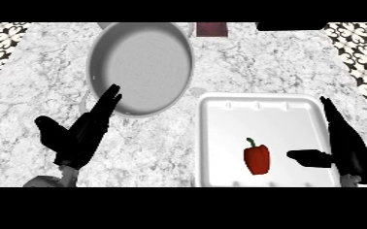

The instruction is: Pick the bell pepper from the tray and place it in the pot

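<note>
Red bell pepper sits in the white tray, lower-middle of it, a bit left of centre. Long axis runs roughly up-down in the head view, green stem pointing toward the far side with a slight lean left; blunt end faces the robot.

Right hand is at the tray's right edge, fingers straight and pointing away, thumb sticking out left toward the pepper. Thumb tip is near the pepper, a gap shows, not touching. Holding nothing.

Left hand is open at lower left, fingers straight, tips at the near rim of the pot; probably overlapping the rim only in view, contact unclear.

Pot sits left of the tray, on the marble counter.
</note>
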`<control>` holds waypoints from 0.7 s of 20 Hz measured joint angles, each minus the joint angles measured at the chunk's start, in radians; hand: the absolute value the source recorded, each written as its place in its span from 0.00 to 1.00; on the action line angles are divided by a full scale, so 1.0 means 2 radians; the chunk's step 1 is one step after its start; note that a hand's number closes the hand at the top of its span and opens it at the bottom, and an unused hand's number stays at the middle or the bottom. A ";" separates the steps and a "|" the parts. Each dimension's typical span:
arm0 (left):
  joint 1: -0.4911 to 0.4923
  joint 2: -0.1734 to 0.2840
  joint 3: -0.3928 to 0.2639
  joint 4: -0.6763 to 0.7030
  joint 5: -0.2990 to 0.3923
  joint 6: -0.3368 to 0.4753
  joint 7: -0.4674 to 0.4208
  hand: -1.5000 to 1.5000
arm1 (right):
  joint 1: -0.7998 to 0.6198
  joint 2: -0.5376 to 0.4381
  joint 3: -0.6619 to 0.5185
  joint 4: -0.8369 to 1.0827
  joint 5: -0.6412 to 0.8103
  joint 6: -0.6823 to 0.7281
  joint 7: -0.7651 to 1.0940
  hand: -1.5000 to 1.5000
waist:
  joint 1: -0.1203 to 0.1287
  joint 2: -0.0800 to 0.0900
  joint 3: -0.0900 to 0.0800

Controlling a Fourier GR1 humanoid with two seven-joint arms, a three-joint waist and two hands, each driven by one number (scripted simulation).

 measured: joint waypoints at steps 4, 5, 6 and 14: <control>0.004 0.001 0.004 -0.005 0.007 -0.009 0.003 0.50 | -0.010 -0.019 0.010 -0.117 0.000 0.067 0.137 0.00 | 0.000 0.000 0.000; 0.007 0.001 0.004 -0.006 0.007 -0.011 0.003 0.50 | -0.013 -0.019 0.014 -0.144 -0.004 0.084 0.168 0.00 | 0.000 -0.001 0.000; 0.006 0.000 0.005 -0.008 0.008 -0.012 0.004 0.50 | -0.019 -0.020 0.014 -0.166 -0.012 0.101 0.196 0.00 | 0.001 0.000 0.000; 0.007 -0.003 0.005 -0.012 0.005 -0.023 0.006 0.50 | -0.056 -0.002 0.009 -0.251 -0.050 0.157 0.303 0.00 | 0.009 0.002 0.001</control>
